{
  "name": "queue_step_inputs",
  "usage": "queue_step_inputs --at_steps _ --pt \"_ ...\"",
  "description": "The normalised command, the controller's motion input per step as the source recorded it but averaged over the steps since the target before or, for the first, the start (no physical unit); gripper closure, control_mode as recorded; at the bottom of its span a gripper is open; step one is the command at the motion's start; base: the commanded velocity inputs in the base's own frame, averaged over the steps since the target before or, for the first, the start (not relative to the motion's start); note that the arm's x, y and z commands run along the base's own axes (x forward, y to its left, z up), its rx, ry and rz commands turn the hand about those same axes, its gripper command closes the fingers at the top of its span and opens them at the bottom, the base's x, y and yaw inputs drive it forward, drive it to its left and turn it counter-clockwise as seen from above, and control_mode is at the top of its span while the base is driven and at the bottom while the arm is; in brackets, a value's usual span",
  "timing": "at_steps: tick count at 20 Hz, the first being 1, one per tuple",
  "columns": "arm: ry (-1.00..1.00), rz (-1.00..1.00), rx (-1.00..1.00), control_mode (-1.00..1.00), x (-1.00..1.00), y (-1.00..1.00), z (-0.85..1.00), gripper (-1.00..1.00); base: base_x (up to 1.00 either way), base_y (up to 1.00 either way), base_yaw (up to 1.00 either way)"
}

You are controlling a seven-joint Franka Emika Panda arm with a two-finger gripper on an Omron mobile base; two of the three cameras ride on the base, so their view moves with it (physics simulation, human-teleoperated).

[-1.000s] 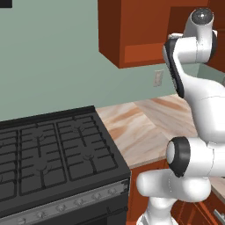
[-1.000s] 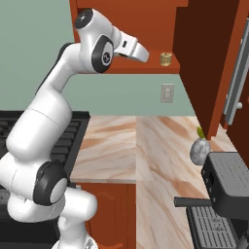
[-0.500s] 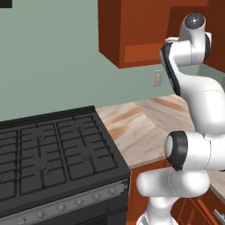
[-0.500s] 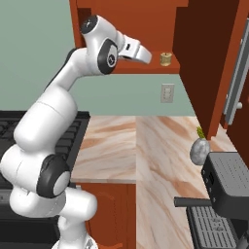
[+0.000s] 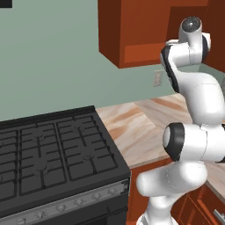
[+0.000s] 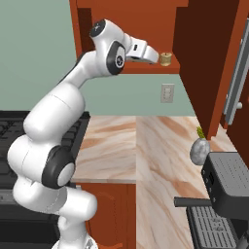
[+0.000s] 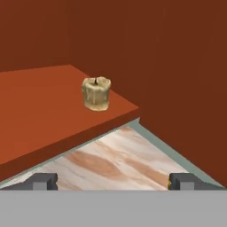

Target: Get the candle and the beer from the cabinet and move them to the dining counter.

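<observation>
A small, squat tan-beige candle (image 7: 96, 93) with a rough, lumpy top stands upright on a smooth reddish-brown wooden cabinet shelf (image 7: 40, 115), close to the shelf's front corner. Dark reddish-brown cabinet walls rise behind and to the right of it. Below the shelf edge lies a beige-pink marble-veined countertop (image 7: 115, 164). The two dark grey fingertips of the gripper (image 7: 113, 181) stand wide apart at the bottom, holding nothing, well short of the candle.
</observation>
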Motion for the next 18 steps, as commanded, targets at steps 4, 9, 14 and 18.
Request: queue_step_inputs --at_steps 4,9,14,18 --pt "0.07 -0.01 0.00 -1.00 0.26 -0.17 -0.03 -1.00 0.00 0.00 0.00" --pt "0.00 0.00 0.00 -1.00 0.34 -0.14 0.00 -1.00 0.00 0.00 0.00" --pt "0.00 0.00 0.00 -1.00 0.33 -0.15 -0.03 -1.00 0.00 0.00 0.00" --pt "0.00 0.00 0.00 -1.00 0.34 -0.18 -0.09 -1.00 0.00 0.00 0.00"
